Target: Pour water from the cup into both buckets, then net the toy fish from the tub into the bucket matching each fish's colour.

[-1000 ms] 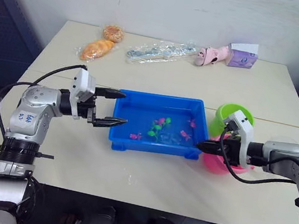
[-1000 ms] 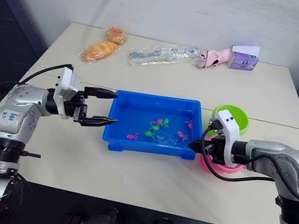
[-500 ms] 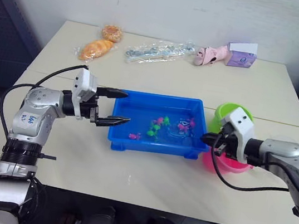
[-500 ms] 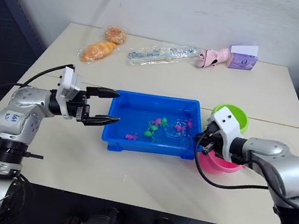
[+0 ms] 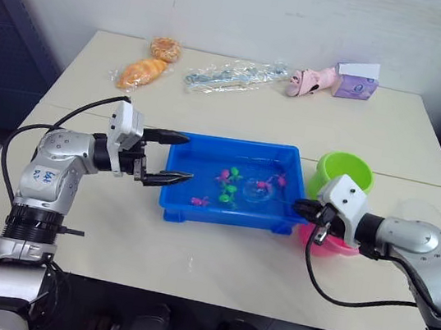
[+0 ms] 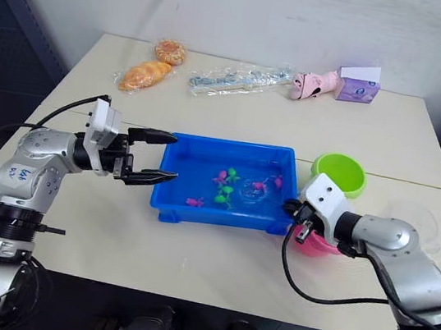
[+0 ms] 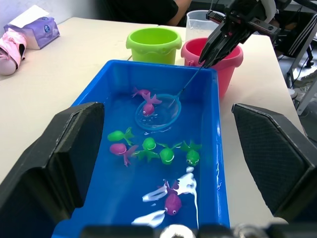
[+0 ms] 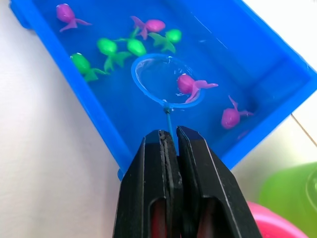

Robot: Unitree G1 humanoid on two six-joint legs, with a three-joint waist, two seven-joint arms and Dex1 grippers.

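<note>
R tool (image 8: 169, 144) clamps net (image 8: 163, 82) w/ pink fish (image 8: 190, 85) inside ring; L tool (image 5: 173, 158) wide open, empty.

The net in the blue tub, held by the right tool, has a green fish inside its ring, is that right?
Not quite. The fish inside the ring of the net is pink, not green, as the right wrist view shows. The rest holds: the right tool grips the net's handle, and the net sits in the blue tub.

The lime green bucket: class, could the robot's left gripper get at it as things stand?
Probably not easily. The left gripper hangs open at the tub's near end, while the lime green bucket stands beyond the far end, with the whole tub and the right gripper between.
</note>
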